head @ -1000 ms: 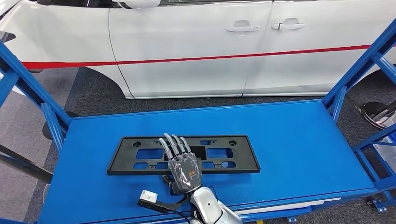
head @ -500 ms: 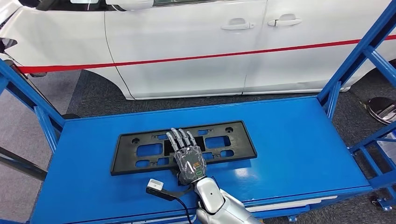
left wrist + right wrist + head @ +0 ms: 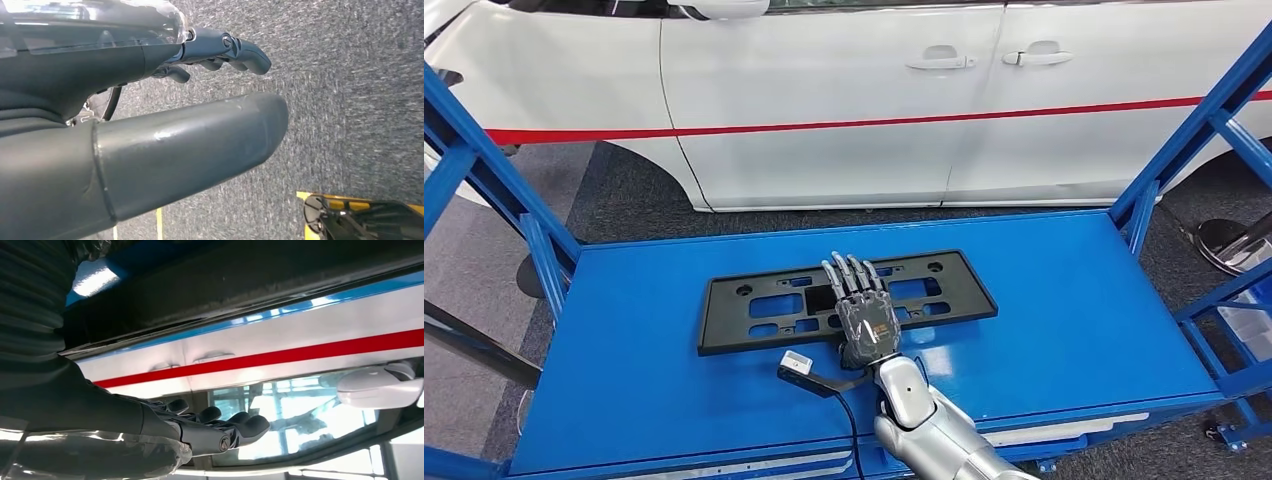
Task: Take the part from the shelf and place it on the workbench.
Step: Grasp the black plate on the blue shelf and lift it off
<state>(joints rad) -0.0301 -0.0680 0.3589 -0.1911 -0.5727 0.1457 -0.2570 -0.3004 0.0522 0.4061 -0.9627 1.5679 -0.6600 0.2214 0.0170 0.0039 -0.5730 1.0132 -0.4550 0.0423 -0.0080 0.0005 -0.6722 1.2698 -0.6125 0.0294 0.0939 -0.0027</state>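
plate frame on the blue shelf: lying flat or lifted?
Looks flat. The black frame lies on the blue shelf in the head view; the right hand is over its middle, fingers straight. Contact: cannot tell.

A car workshop or assembly bay: beyond the fingers [image 3: 852, 274] of the robot's hand stands a white car [image 3: 844, 90] with a red side stripe, parked on grey carpeted floor [image 3: 624, 200], and under them lies a blue steel-framed shelf trolley [image 3: 1064, 300]
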